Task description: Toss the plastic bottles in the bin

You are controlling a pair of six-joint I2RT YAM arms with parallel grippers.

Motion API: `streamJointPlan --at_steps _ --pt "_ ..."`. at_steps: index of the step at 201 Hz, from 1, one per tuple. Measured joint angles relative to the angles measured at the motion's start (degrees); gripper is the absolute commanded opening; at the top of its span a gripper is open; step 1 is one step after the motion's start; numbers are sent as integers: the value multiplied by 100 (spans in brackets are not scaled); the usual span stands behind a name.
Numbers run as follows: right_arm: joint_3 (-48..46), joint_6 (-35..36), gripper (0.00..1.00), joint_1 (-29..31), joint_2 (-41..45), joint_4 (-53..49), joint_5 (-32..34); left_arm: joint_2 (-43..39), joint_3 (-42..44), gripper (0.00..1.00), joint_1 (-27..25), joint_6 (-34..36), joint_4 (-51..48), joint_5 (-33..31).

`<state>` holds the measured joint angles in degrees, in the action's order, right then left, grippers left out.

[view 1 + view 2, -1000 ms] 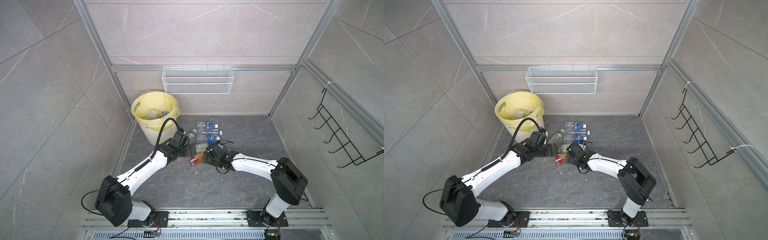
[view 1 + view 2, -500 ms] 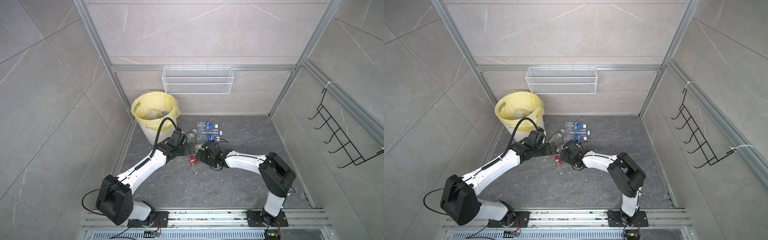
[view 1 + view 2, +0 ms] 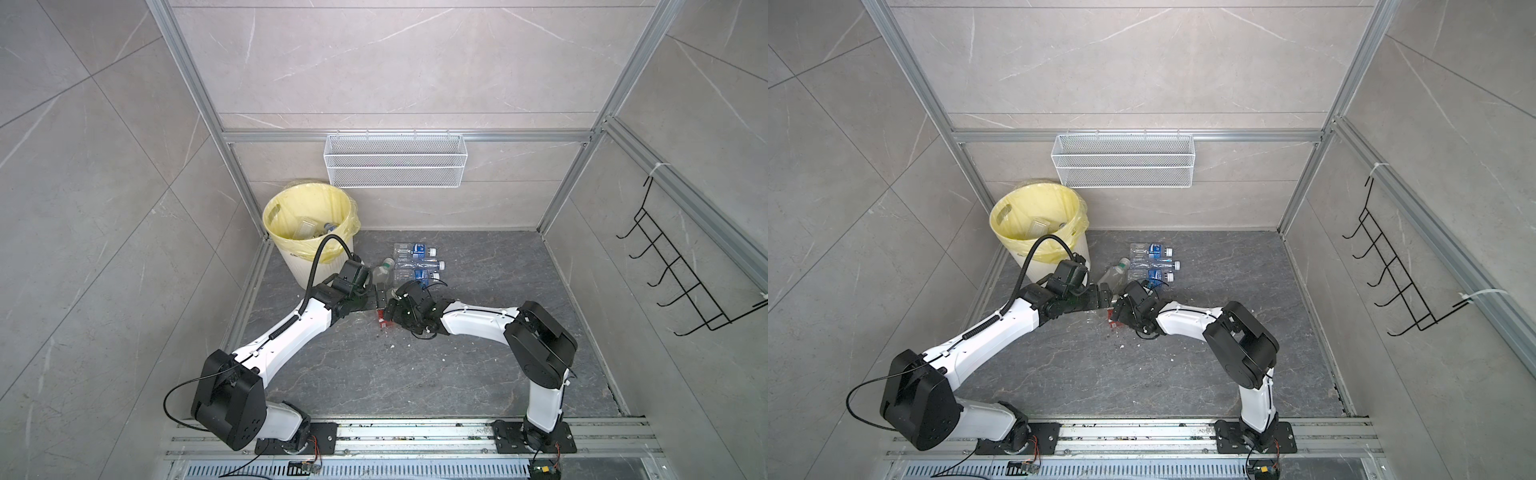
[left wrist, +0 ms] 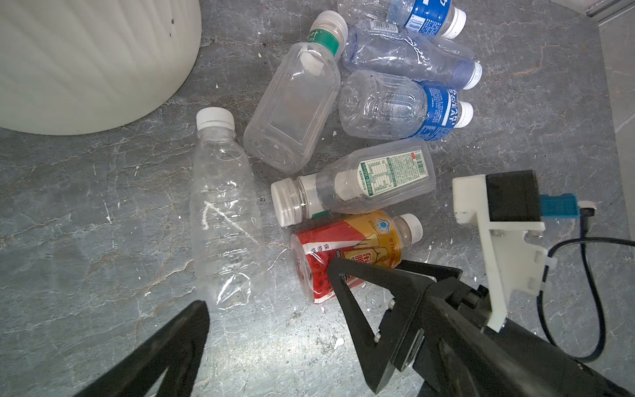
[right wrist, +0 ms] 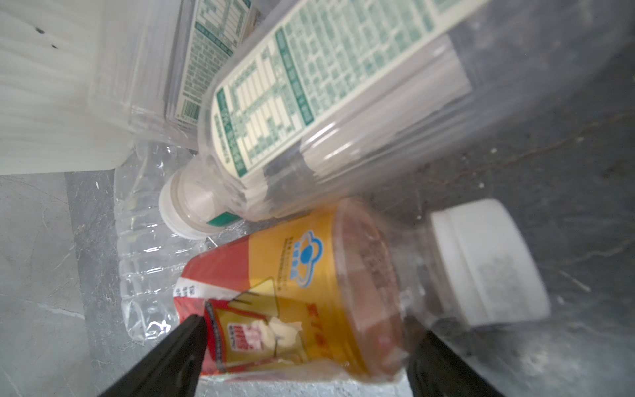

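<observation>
task partly done: round cream-white ribbed plastic bin with yellow bag liner stands at the back left corner and has a few clear bottles in it, count not readable. seven plastic bottles are left on the dark grey stone floor, all lying down in one cluster just beside the bin. in the left wrist view: tall clear bottle with white cap, square clear bottle with green neck band, crumpled bluish clear bottle, blue-labelled clear bottle, second blue-labelled bottle partly cut off, clear bottle with green-printed white label, red-and-yellow labelled bottle with white cap nearest the arms. right gripper is down on that last one, jaws straddling its body, one fingertip against the label; bottle lies on the floor, can't tell if the grip has bitten. left gripper spread wide and empty, low by the base of the tall clear bottle. my read: step in hand is picking the red-and-yellow one, then carry and drop; six more after that
</observation>
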<state>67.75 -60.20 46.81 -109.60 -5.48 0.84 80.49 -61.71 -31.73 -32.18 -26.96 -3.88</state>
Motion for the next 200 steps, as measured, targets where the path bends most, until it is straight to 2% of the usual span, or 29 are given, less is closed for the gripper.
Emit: streamJointPlan --at_steps 44,85,123,135,200 --pt "-190 249 85 -42 254 -155 236 0 0 100 0 0 0 7" --pt "-269 914 86 -208 573 -640 466 0 0 100 0 0 0 98" --pt "-269 1412 96 -227 946 -1139 686 0 0 100 0 0 0 151" --pt "-269 1357 99 -227 1051 -1204 704 0 0 100 0 0 2 153" --pt "-223 422 99 -214 1014 -1108 621 0 0 100 0 0 0 151"
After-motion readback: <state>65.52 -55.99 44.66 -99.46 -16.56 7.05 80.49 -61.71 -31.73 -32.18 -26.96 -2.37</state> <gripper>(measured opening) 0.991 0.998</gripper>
